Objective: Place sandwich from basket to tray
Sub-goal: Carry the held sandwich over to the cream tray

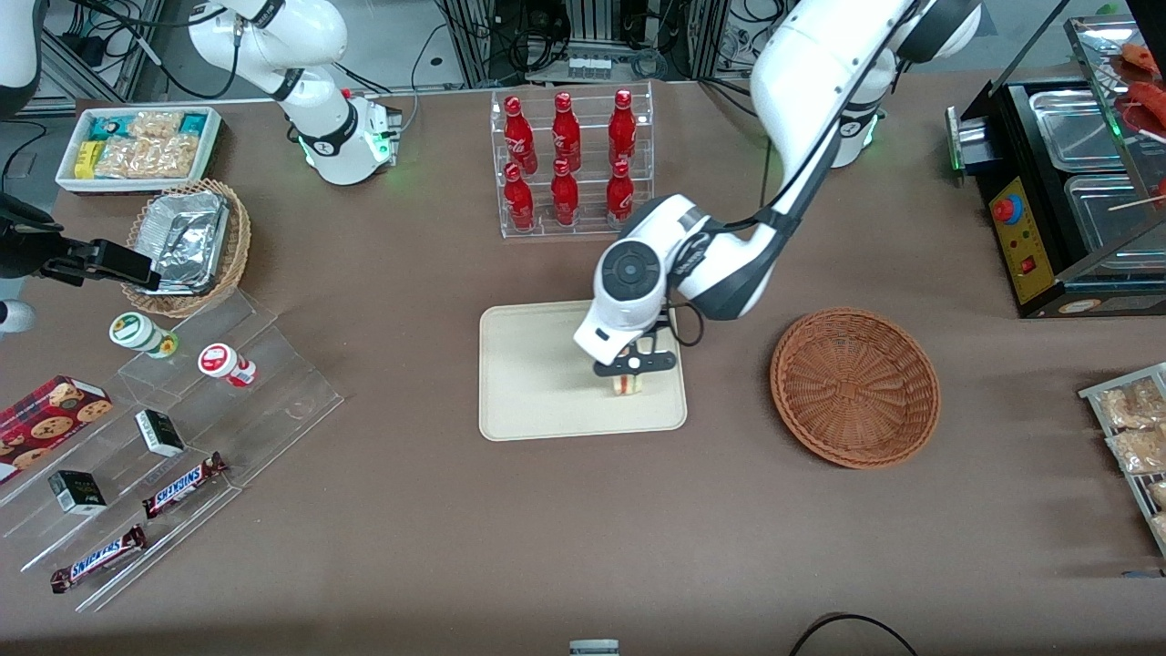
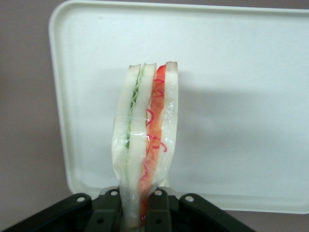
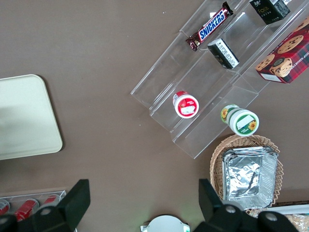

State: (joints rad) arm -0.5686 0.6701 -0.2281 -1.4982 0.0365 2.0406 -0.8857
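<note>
My left gripper [image 1: 629,372] is down over the cream tray [image 1: 537,401], at the tray's end nearest the basket, and is shut on the sandwich [image 1: 627,385]. In the left wrist view the clear-wrapped sandwich [image 2: 146,130] stands on edge between the black fingers [image 2: 107,210], its white bread, green and red filling layers facing the camera, with the tray [image 2: 241,96] spread beneath it. The gripper [image 2: 136,212] pinches the wedge at its narrow end. The reddish-brown wicker basket [image 1: 854,387] lies on the table toward the working arm's end and holds nothing.
A clear rack of red bottles [image 1: 569,159] stands farther from the front camera than the tray. Toward the parked arm's end are a tan wicker basket with foil trays [image 1: 189,241], a white snack bin [image 1: 138,146] and acrylic steps with snacks [image 1: 164,456]. A black food warmer [image 1: 1066,191] is at the working arm's end.
</note>
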